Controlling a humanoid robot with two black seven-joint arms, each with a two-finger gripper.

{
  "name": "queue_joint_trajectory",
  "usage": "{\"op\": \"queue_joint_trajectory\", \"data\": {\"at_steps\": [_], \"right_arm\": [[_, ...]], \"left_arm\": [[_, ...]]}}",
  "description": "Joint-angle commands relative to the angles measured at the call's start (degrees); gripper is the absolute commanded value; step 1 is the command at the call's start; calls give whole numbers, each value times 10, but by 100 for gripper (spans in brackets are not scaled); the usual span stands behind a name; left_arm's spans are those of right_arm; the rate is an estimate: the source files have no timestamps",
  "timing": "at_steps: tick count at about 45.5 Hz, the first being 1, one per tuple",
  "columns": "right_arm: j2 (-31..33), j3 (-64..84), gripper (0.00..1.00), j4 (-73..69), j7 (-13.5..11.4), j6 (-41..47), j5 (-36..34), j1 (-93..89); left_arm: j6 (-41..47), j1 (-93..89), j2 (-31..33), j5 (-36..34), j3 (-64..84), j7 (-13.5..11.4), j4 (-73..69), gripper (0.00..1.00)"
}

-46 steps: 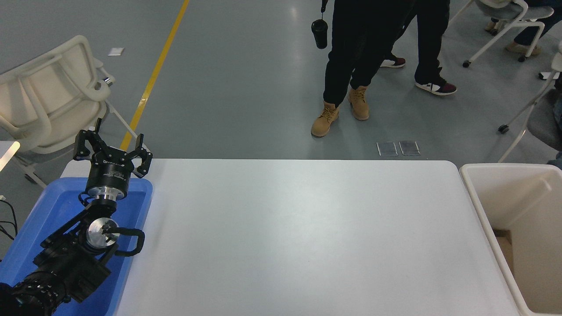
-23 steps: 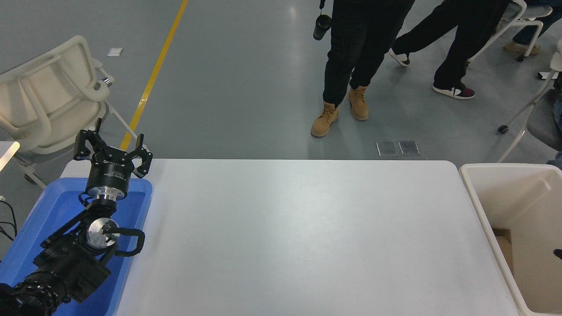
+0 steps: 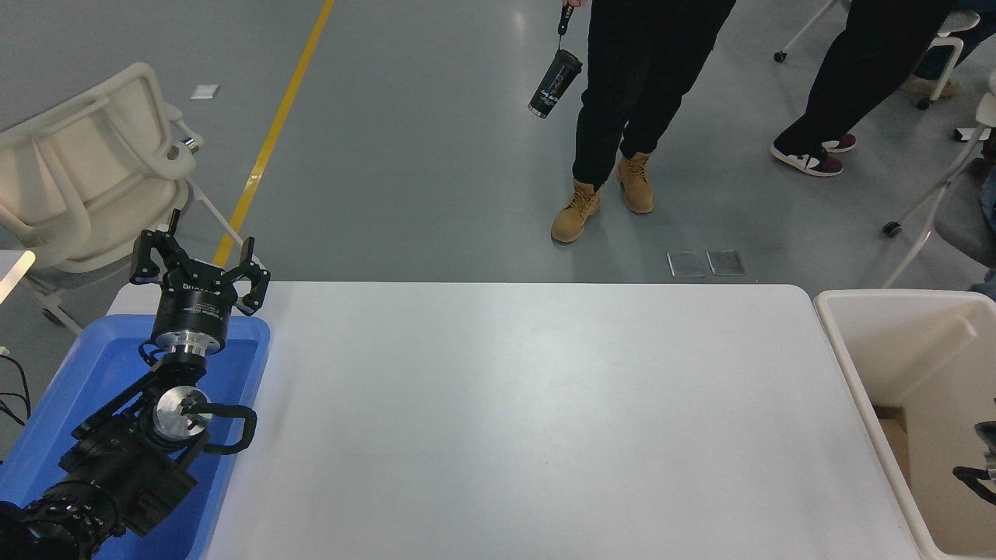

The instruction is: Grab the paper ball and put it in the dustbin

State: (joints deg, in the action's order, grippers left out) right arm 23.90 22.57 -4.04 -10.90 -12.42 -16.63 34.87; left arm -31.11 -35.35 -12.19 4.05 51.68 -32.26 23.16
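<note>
Edging in at the right border, over the dustbin (image 3: 856,365), the right gripper (image 3: 982,465) shows only a black sliver (whether its fingers are apart or together cannot be told). No paper ball is visible anywhere. Parked at the lower left above the blue tray (image 3: 66,404), the left gripper (image 3: 200,264) has its fingers spread.
</note>
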Motion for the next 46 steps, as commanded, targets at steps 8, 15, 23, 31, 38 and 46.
{"op": "queue_joint_trajectory", "data": {"at_steps": [8, 15, 23, 31, 38, 46], "right_arm": [[2, 6, 100, -8, 0, -6, 4, 6], [3, 7, 100, -17, 0, -1, 5, 13], [18, 39, 100, -49, 1, 6, 5, 57], [29, 205, 100, -123, 3, 6, 5, 189], [22, 336, 100, -199, 3, 22, 5, 297], [-3, 357, 100, -268, 3, 90, 6, 386]], "left_arm": [[0, 0, 0, 0, 0, 0, 0, 99], [0, 0, 0, 0, 0, 0, 0, 99], [0, 0, 0, 0, 0, 0, 0, 99], [0, -1, 1, 0, 0, 0, 0, 99], [0, 0, 0, 0, 0, 0, 0, 99], [0, -1, 0, 0, 0, 0, 0, 99]]}}
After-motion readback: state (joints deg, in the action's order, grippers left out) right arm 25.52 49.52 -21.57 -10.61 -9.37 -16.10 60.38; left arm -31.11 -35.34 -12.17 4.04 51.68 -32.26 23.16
